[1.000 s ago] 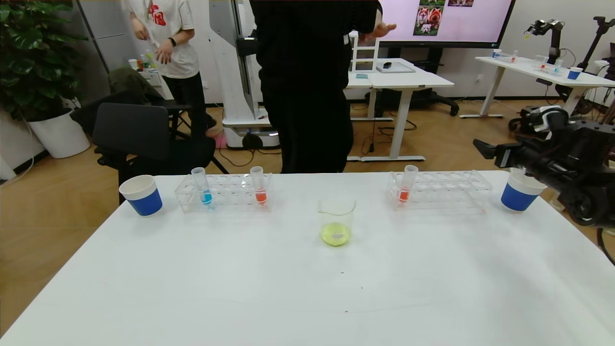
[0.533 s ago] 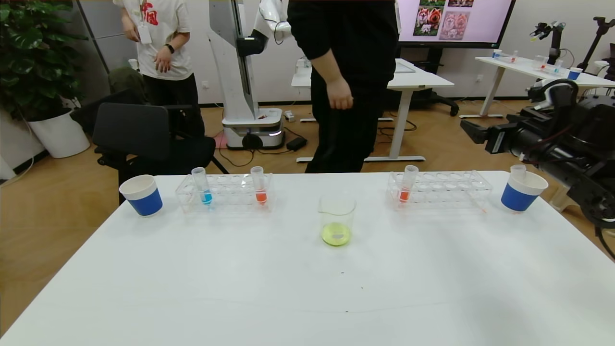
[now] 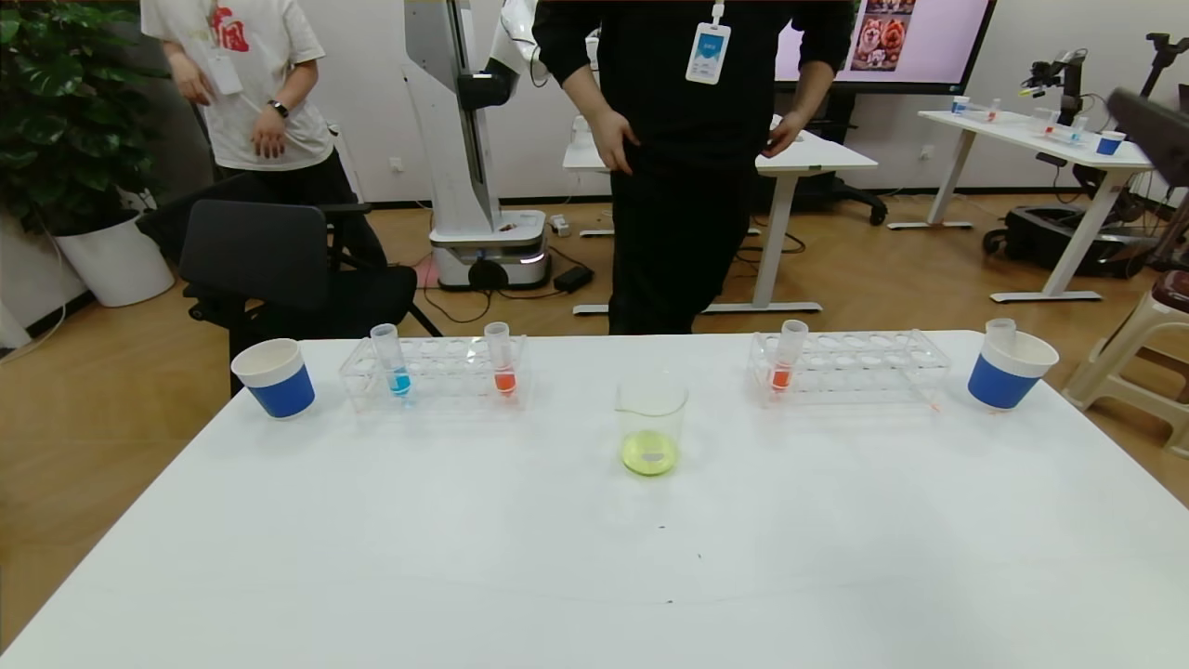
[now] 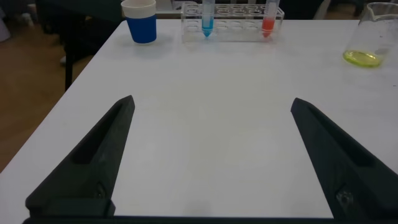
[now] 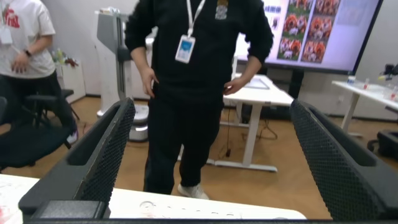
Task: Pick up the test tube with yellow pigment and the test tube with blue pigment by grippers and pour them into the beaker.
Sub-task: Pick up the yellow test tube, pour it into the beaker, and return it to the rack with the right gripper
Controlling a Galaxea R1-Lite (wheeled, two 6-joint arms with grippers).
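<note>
While beaker [image 3: 651,426] unchanged, right tool [image 5: 211,155] withdrawn upward, fingers spread.

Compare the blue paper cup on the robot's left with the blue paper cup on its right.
The left blue paper cup looks empty; the right blue paper cup holds a clear empty tube. The left one sits beside the clear rack with the cyan-blue tube, the right beside the other rack. Both stand upright, white-rimmed.

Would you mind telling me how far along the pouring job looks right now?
Done: the clear glass beaker holds yellow liquid, and an emptied clear tube stands in the right blue paper cup. In hand: nothing; both claws are open. Left: the blue-liquid tube sits racked.
</note>
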